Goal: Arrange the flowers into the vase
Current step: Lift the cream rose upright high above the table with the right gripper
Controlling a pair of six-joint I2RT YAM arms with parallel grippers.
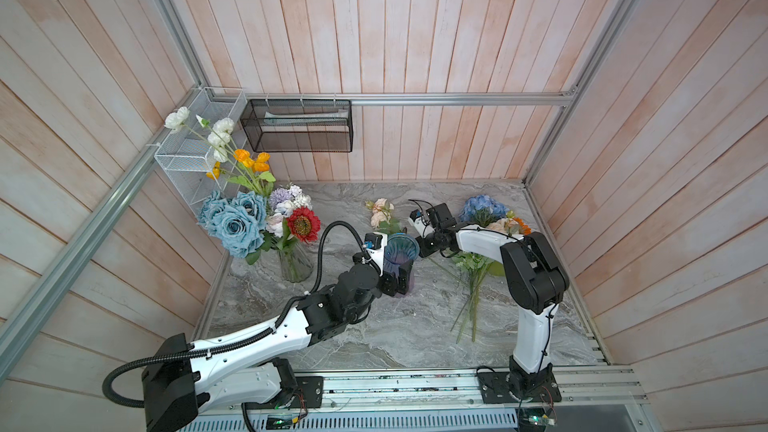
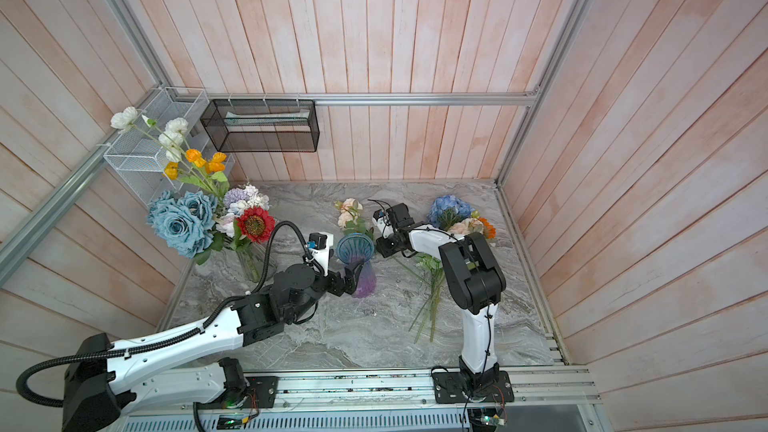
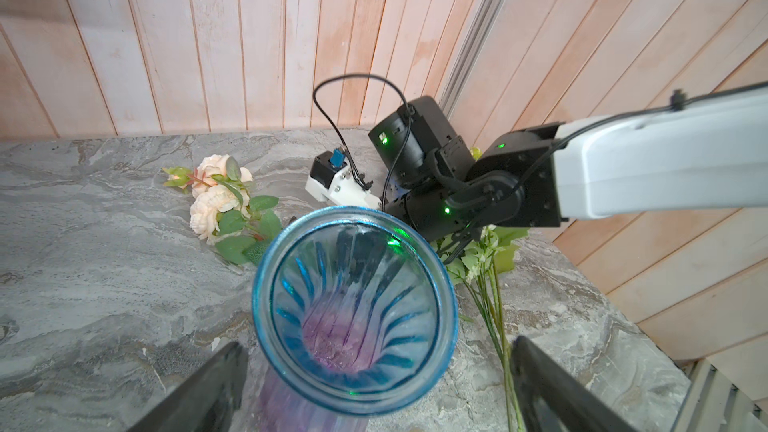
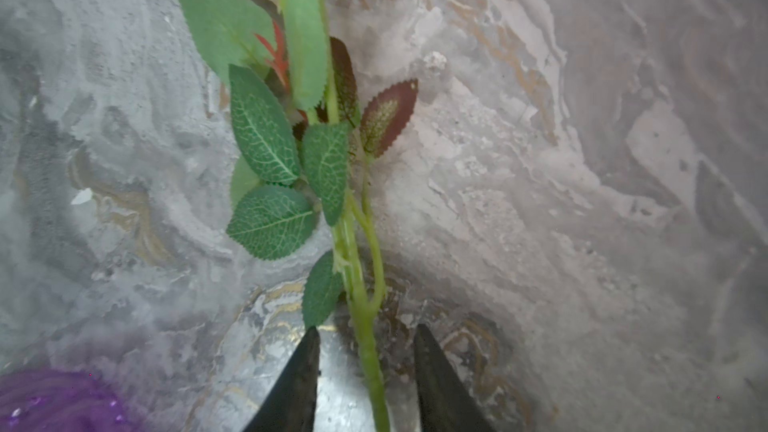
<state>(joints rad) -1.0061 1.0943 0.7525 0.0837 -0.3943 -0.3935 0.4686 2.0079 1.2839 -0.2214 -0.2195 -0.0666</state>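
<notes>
Grey-veined, marble-look counter [image 1: 374,334], boxed in by whitewashed pink plank walls [image 1: 415,35] and aluminium frame rails [image 1: 457,98]. Near its middle, upright, a ribbed blue-to-purple glass vase [image 3: 259,297]. Left claw [image 3: 378,342] spread wide, one finger either side of that vase's upper body; touching or just clear, hard to say.

Just behind the vase, toward the back wall, a peach rose spray [image 1: 382,211] flat on the counter. Right claw [image 4: 366,328] low over the spray's green stem [image 4: 371,359], jaws partly apart, stem between them with a gap on each side.

On the right-arm side of the vase, a loose bunch lying flat: blue hydrangea [image 1: 482,207], long green stems [image 1: 469,309] trailing forward. On the left-arm side, a clear glass vase [image 1: 296,270] with dusty-blue roses [image 1: 232,220], a red sunflower [image 1: 303,224], orange poppies [image 1: 253,162] and white poppies [image 1: 220,137]. Beyond that, on the walls, a white wire basket [image 1: 187,155] and a black mesh basket [image 1: 297,126].
</notes>
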